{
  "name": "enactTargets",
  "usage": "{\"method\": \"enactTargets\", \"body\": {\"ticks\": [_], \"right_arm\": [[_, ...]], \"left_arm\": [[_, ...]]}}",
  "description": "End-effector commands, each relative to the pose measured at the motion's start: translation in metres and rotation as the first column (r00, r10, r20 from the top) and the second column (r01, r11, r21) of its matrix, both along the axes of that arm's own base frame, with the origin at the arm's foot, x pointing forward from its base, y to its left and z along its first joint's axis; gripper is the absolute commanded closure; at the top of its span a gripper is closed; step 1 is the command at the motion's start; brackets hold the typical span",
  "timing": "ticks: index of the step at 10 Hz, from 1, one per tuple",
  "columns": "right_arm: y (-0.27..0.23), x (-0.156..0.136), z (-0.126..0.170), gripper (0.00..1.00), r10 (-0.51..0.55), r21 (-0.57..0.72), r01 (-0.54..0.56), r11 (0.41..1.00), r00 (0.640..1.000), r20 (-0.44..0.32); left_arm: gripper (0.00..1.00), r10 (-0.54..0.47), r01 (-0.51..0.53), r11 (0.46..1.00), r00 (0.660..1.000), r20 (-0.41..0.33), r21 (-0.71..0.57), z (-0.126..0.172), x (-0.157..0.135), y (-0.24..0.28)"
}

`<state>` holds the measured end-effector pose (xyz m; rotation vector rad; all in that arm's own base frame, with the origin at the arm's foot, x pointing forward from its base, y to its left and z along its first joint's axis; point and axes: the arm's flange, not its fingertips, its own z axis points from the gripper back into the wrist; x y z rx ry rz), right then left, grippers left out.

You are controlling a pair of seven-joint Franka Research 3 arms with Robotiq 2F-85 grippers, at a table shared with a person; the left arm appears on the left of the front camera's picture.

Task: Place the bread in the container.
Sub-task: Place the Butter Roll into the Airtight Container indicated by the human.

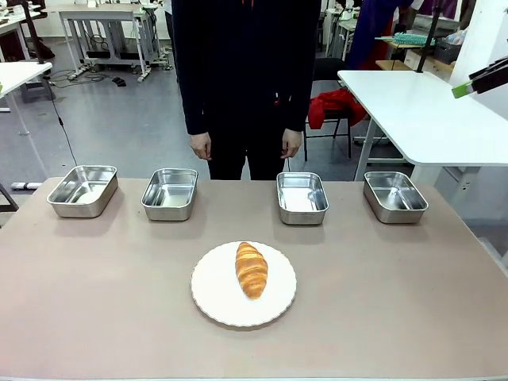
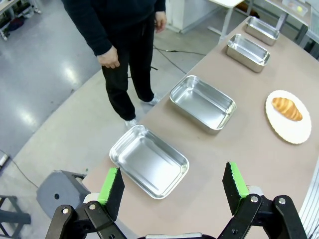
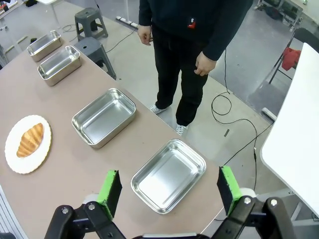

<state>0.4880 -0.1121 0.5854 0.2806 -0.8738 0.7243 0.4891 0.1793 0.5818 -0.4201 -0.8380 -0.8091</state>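
Golden-brown bread (image 1: 251,270) on plate (image 1: 208,300) | well apart from left hand (image 2: 172,173), right hand (image 3: 168,175) | both spread

The bread (image 1: 251,270) is golden brown with darker stripes across it. The plate (image 1: 208,298) is white with a wavy edge. The four pans (image 1: 82,208) at the far side are shiny silver. The table (image 1: 95,302) is light brown. The person's clothes (image 1: 238,63) are black. The left gripper (image 2: 172,173) and the right gripper (image 3: 168,173) are black with bright green pads (image 2: 108,185).

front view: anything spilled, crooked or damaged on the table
Nothing stands out. The croissant lies whole on the white plate, and the four steel pans sit upright and empty in a row behind it.
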Motion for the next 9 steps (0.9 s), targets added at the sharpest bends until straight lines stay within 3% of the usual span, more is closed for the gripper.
{"method": "enactTargets", "body": {"ticks": [1, 9], "right_arm": [[-0.0005, -0.0003, 0.0006, 0.00, -0.003, 0.004, 0.003, 1.000, 1.000, 0.002], [-0.0005, -0.0003, 0.0006, 0.00, -0.003, 0.004, 0.003, 1.000, 1.000, 0.002]], "left_arm": [[0.00, -0.010, 0.010, 1.000, 1.000, 0.008, 0.005, 0.0007, 0.0004, -0.0006], [0.00, -0.010, 0.010, 1.000, 1.000, 0.008, 0.005, 0.0007, 0.0004, -0.0006]]}}
